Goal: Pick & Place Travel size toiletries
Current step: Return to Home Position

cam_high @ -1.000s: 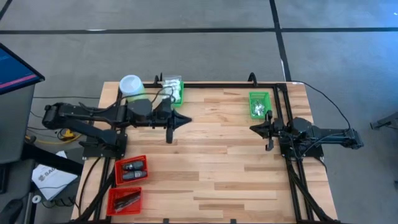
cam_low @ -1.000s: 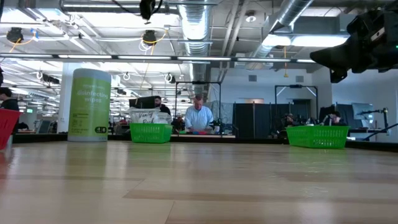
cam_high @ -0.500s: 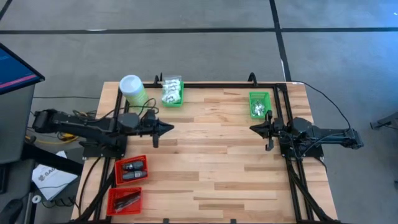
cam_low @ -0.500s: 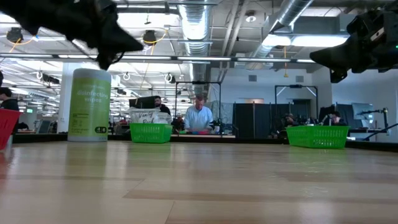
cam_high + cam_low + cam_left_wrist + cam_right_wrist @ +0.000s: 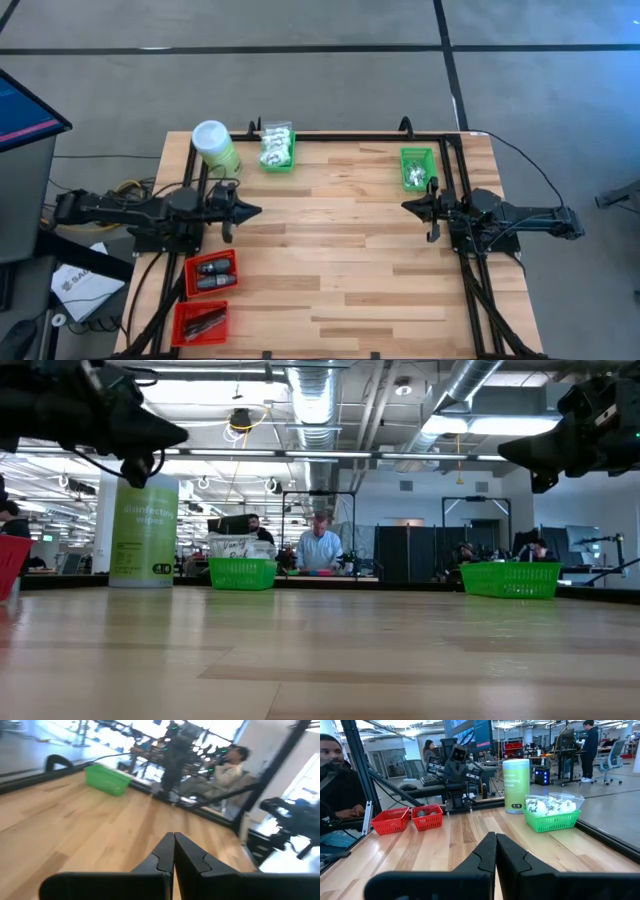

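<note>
Well clear of left claw [image 5: 254, 211] — white packets [image 5: 273, 150] inside green basket [image 5: 279, 167]

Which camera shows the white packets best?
The right wrist view: the white packets heap above their green basket, print showing. High view shows them small from above; low view, far off; left wrist view, not at all.

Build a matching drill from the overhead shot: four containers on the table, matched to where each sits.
Things:
1. light-green canister
2. left green basket holding white packets
3. right green basket holding pale small items
4. two red baskets

Places, as the high view shows the table:
A. bottom-left corner
B. top edge, right side
C. top-left corner
D. top edge, just right of the canister

Pairs: 1-C, 2-D, 3-B, 4-A.
</note>
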Controlling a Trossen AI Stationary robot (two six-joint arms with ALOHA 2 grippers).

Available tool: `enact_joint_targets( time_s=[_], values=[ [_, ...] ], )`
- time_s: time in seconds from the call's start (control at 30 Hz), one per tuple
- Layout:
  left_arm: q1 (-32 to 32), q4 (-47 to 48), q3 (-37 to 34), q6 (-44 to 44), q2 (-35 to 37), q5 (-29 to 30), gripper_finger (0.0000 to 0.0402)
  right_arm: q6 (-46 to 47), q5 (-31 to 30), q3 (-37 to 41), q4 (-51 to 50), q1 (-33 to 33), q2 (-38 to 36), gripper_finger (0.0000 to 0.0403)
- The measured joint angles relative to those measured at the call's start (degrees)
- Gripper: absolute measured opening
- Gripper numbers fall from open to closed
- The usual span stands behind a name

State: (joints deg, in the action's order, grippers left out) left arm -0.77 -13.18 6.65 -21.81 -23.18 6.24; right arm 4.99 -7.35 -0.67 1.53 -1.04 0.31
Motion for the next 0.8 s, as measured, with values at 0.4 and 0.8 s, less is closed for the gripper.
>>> enact_joint_targets(
  time_s=[0.4, 0.8],
  values=[
    [-2.32, 5.18, -6.26, 2.2, 12.73, -6.16, 0.0, 0.0, -0.01, 0.0, 0.08, 0.0, 0.0, 0.0],
    [-2.48, 12.18, -6.23, 5.31, 11.19, -5.85, 0.0, 0.0, 0.02, 0.0, 0.17, 0.0, -0.01, 0.0]
  ],
)
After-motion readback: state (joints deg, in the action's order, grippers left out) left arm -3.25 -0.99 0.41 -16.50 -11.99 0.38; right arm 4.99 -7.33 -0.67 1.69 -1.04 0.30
